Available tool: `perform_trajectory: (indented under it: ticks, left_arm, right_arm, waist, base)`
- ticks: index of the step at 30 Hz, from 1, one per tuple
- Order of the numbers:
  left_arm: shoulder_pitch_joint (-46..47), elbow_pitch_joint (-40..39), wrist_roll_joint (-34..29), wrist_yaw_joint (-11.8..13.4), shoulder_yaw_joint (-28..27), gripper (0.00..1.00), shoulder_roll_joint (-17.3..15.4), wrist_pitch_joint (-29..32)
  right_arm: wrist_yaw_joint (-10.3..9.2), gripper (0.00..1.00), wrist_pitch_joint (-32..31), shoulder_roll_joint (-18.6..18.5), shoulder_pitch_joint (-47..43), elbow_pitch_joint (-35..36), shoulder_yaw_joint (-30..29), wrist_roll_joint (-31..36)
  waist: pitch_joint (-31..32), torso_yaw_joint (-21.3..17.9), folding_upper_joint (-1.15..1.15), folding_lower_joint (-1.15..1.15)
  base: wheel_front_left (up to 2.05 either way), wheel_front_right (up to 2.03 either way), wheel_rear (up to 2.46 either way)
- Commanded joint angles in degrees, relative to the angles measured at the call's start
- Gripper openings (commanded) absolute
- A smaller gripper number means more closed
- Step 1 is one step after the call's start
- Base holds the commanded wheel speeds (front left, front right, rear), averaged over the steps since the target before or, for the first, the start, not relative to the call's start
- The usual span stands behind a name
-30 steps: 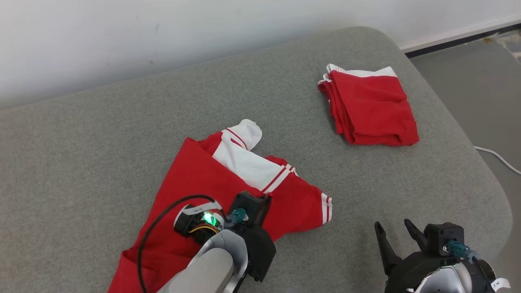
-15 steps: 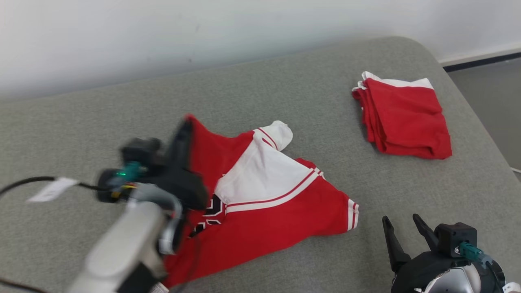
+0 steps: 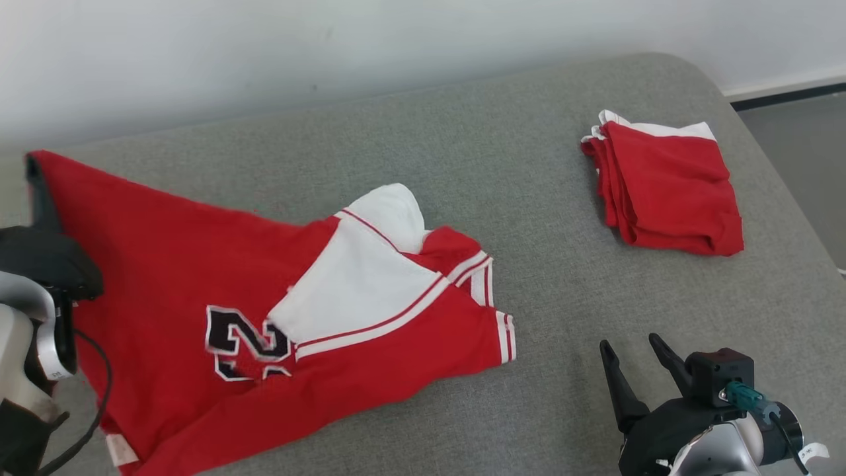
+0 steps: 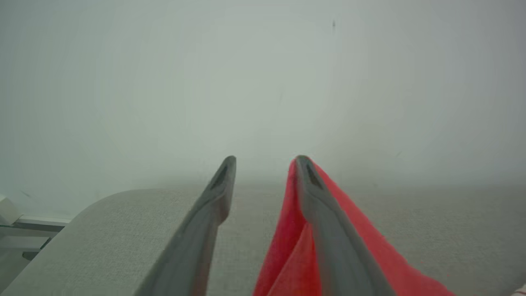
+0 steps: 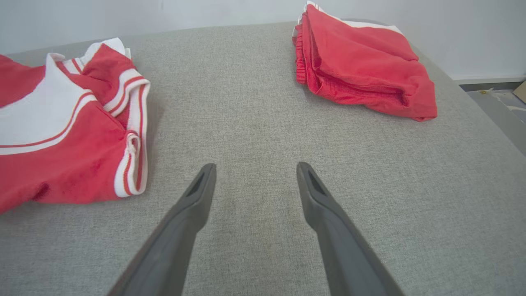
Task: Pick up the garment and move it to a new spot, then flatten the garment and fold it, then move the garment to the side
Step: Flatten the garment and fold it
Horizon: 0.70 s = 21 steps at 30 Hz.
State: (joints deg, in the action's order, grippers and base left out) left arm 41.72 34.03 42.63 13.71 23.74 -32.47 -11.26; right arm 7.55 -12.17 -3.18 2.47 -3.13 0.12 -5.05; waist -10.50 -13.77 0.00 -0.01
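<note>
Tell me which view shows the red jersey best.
Head view: most of the red jersey, black number included, lies on the grey cushion. Right wrist view catches its striped sleeve end; left wrist view, a red fold against one jaw.

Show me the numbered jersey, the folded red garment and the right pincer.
numbered jersey (image 3: pixel 165 231), head view, red body cloth.
folded red garment (image 3: pixel 667 185), head view, top layer.
right pincer (image 3: pixel 629 344), head view, between its fingertips.

On the jersey (image 3: pixel 152 251), a white fold (image 3: pixel 350 284) covers part of the black number (image 3: pixel 238 340), perhaps a 2.
</note>
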Motion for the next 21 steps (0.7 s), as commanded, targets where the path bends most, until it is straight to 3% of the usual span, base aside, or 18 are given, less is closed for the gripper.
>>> perform_trajectory:
  ticks: [1,8,21]
  left_arm:
    - [0.5,0.5,0.5,0.4,-0.1,1.00,0.6,-0.2]
    - [-4.0,3.7,3.1,1.1,-1.4,1.00,2.9,-0.9]
    - [-21.0,-0.3,8.4,4.3,-5.6,1.00,7.9,-2.7]
  right_arm:
    - [-0.14,1.00,-0.2,-0.3,0.3,-0.2,-0.1,-0.5]
    - [-0.14,1.00,-0.4,-0.8,-0.3,0.3,-1.3,-0.1]
    - [-0.14,1.00,-1.8,-1.8,-1.3,2.3,-0.8,0.1]
  waist:
    - [-0.8,-0.6,0.00,0.01]
    - [-0.6,0.4,0.00,0.01]
    - [2.5,4.8,0.00,0.01]
  base:
    - [0.00,0.00,0.00]
    - [0.00,0.00,0.00]
    - [0.00,0.00,0.00]
